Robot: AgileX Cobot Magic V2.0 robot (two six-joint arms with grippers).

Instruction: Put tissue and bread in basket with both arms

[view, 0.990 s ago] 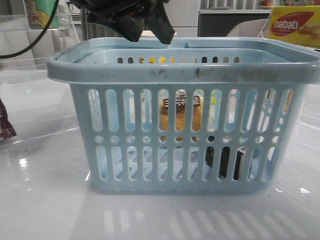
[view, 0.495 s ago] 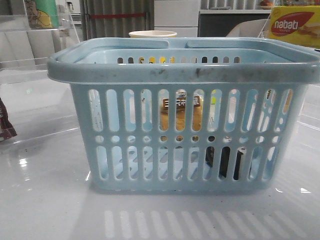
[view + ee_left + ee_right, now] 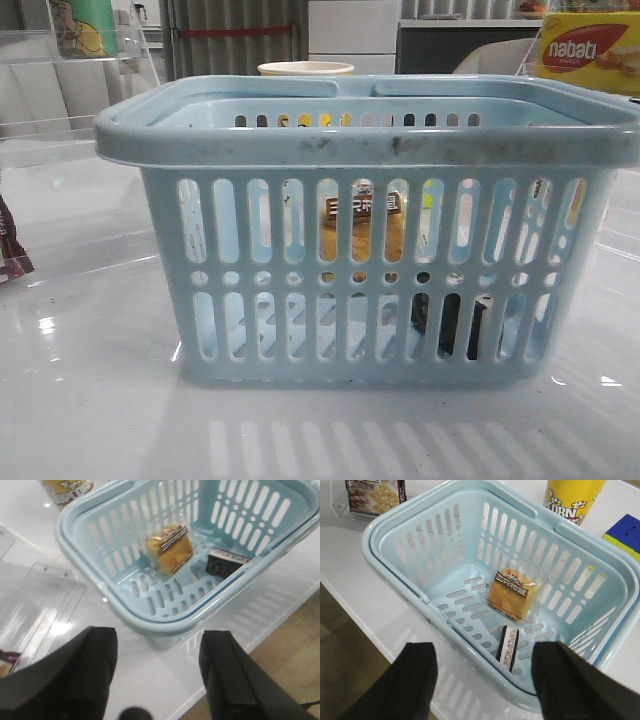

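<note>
A: What blocks the way into the basket [image 3: 395,587]?
B: Its thick rim and slotted walls all round; only the top is open. On the floor inside, the bread [image 3: 512,596] sits mid-floor and the tissue [image 3: 508,647] stands on edge by a long wall.
A: Free floor?
B: The end away from both is bare.
A: Outside?
B: A yellow popcorn cup [image 3: 572,500] stands just behind the far rim, a nabati box [image 3: 590,52] farther off.

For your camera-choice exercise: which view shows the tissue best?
The right wrist view: the tissue stands on edge on the basket floor, unobstructed. The left wrist view shows it part-hidden behind the rim; the front view only as dark slivers through slots.
</note>
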